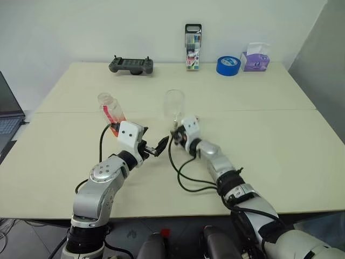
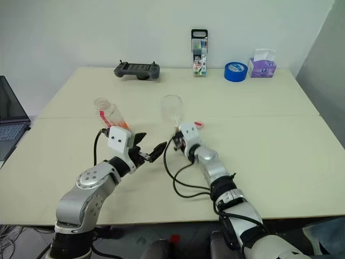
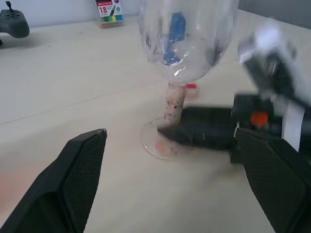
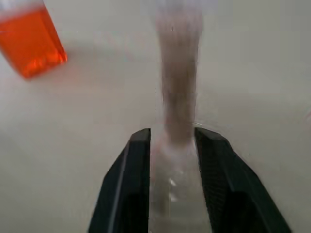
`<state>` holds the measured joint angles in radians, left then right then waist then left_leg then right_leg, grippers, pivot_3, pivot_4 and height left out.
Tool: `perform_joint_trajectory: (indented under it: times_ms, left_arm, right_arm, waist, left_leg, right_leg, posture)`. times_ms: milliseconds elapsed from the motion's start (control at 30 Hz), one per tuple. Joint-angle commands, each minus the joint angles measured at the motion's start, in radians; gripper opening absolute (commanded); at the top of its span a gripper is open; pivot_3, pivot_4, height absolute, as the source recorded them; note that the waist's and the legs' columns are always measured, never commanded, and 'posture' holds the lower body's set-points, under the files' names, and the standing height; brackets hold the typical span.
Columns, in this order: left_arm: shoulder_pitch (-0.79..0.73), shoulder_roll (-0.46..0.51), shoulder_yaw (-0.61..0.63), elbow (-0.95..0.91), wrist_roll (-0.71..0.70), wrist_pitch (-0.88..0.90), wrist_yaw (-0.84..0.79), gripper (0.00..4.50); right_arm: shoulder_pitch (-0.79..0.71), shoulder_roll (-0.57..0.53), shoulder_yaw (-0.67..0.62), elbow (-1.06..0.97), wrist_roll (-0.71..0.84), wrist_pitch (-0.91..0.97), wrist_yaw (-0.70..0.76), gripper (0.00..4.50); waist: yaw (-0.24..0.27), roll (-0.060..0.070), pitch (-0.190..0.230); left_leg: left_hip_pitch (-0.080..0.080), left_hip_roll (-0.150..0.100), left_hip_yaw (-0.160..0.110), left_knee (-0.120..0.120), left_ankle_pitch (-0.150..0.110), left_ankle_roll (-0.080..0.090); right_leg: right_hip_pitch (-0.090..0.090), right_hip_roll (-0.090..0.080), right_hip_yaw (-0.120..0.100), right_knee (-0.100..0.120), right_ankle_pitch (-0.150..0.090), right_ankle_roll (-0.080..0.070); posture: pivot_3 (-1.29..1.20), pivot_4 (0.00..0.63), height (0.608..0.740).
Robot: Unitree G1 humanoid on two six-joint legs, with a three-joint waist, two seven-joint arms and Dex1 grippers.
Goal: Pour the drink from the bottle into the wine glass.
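Observation:
The clear wine glass [image 1: 174,102] stands upright on the table's middle, its bowl without liquid. My right gripper [image 1: 175,134] is low at its stem [image 4: 177,73], one finger on each side and close against it, just above the foot. The bottle [image 1: 111,110] stands uncapped to the glass's left, behind my left hand, with the orange drink [image 4: 31,46] in its lower part. My left gripper [image 1: 156,143] hangs wide open between bottle and glass, pointing at the stem, holding nothing. A small red cap [image 1: 195,117] lies on the table behind my right hand.
Along the far edge sit a game controller [image 1: 131,65], a marker pack [image 1: 192,46], a blue tape roll [image 1: 228,65] and a tissue box [image 1: 255,58]. A laptop [image 1: 8,116] stands off the table's left side.

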<state>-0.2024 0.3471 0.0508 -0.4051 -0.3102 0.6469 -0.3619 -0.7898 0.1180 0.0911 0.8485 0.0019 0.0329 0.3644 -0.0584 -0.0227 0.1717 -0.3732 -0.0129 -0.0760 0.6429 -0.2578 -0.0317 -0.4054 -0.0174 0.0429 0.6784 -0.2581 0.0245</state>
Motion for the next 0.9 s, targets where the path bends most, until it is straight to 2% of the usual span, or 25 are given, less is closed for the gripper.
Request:
perform_joint_trajectory:
  times_ms: [33, 200, 233, 367, 533, 633, 733, 900]
  left_arm:
    - [-0.013, -0.005, -0.002, -0.009, 0.002, -0.023, 0.004, 4.5]
    - [-0.014, -0.006, -0.003, -0.001, 0.005, -0.028, 0.004, 4.5]
    - [-0.014, -0.007, 0.0, 0.003, 0.006, -0.03, 0.007, 4.5]
    - [-0.015, -0.013, 0.013, 0.02, 0.022, -0.048, 0.032, 4.5]
    - [0.023, -0.029, 0.075, 0.035, 0.048, -0.106, 0.095, 4.5]
    - [0.068, -0.039, 0.101, 0.03, 0.07, -0.166, 0.122, 4.5]
    - [0.114, -0.065, 0.115, 0.021, 0.088, -0.208, 0.163, 4.5]
    - [0.104, -0.119, 0.154, 0.004, 0.072, -0.224, 0.228, 4.5]
  right_arm:
    - [0.004, -0.002, 0.016, 0.026, -0.012, 0.038, 0.011, 2.63]
    - [0.006, -0.005, 0.021, 0.008, -0.016, 0.046, 0.014, 4.35]
    - [0.008, -0.008, 0.022, -0.004, -0.018, 0.052, 0.016, 4.47]
    - [0.034, -0.031, 0.038, -0.107, -0.02, 0.088, 0.047, 4.47]
    - [0.177, -0.134, 0.081, -0.514, 0.004, 0.279, 0.14, 4.47]
    - [0.283, -0.261, 0.092, -0.808, 0.031, 0.432, 0.224, 4.47]
    - [0.333, -0.416, 0.049, -1.087, 0.102, 0.597, 0.308, 4.47]
    - [0.207, -0.725, -0.072, -1.39, 0.3, 0.911, 0.472, 4.47]
  waist:
    - [0.0, -0.001, 0.0]
    - [0.001, -0.001, 0.0]
    - [0.001, -0.001, 0.0]
    - [0.001, -0.001, 0.0]
    - [0.004, 0.0, 0.001]
    - [0.01, 0.0, 0.002]
    - [0.02, 0.0, 0.004]
    - [0.025, -0.001, 0.01]
  left_leg:
    - [0.0, 0.0, 0.0, 0.0, 0.0, 0.0]
    - [0.0, 0.001, -0.001, 0.0, 0.0, 0.0]
    - [0.0, 0.001, -0.001, 0.0, 0.0, 0.0]
    - [-0.001, 0.001, -0.002, 0.0, 0.0, 0.0]
    - [-0.006, 0.001, -0.005, 0.001, 0.0, -0.001]
    - [-0.008, 0.001, -0.005, 0.001, 0.0, -0.001]
    - [-0.01, 0.0, -0.005, 0.001, -0.001, -0.002]
    - [-0.01, -0.001, -0.005, 0.003, -0.001, -0.002]
  right_leg:
    - [0.0, 0.0, 0.0, 0.0, 0.0, 0.0]
    - [0.0, 0.0, -0.001, 0.0, 0.0, 0.0]
    - [0.0, 0.0, -0.001, 0.0, 0.0, 0.0]
    - [0.0, 0.0, -0.002, -0.001, 0.0, 0.0]
    - [-0.002, 0.0, -0.002, -0.003, 0.0, 0.0]
    - [-0.004, -0.001, -0.002, -0.004, 0.0, 0.0]
    - [-0.004, -0.002, -0.002, -0.006, 0.0, 0.001]
    - [-0.002, -0.001, -0.004, -0.009, -0.003, 0.006]
  posture:
    - [0.0, 0.15, 0.74]
    - [0.0, 0.15, 0.74]
    - [0.0, 0.15, 0.74]
    - [0.0, 0.15, 0.74]
    - [0.0, 0.15, 0.74]
    - [0.0, 0.15, 0.74]
    - [0.0, 0.15, 0.74]
    - [0.0, 0.15, 0.74]
